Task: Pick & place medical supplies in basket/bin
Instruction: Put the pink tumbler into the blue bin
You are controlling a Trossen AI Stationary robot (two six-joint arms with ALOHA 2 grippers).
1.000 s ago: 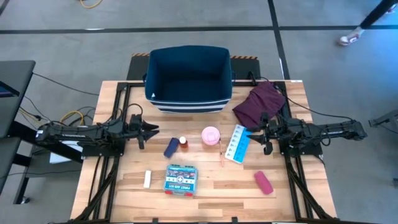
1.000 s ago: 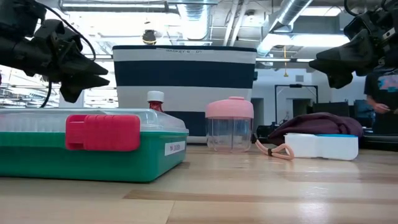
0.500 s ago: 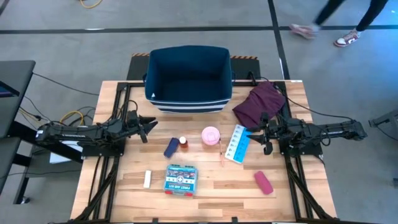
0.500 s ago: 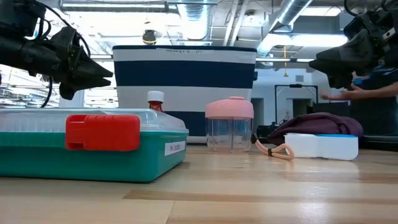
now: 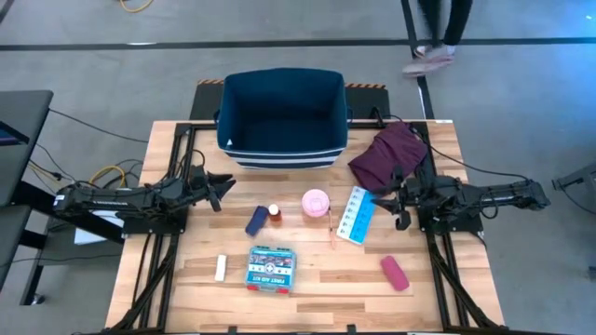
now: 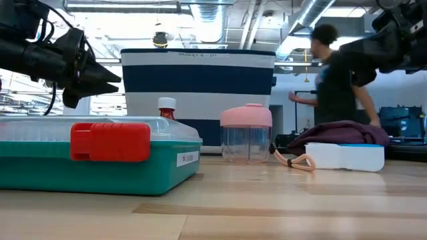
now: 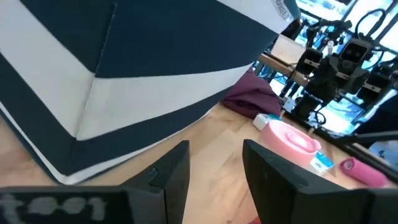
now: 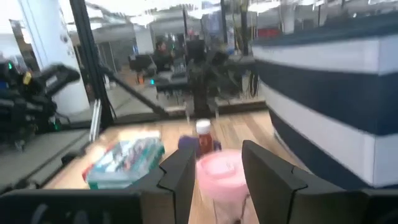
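Hovering above the worktop's left side, the left hand is parted and grasps nothing, its fingers aimed past the navy bin standing at the far edge. The right hand hangs over the right side, also parted and empty, beside the maroon cloth. Between them lie the pink round tub, white-capped red bottle, blue tube and pill strip. Nearer the front edge sit the teal first-aid box, white stick and pink oblong. A person stands in the room beyond the worktop.
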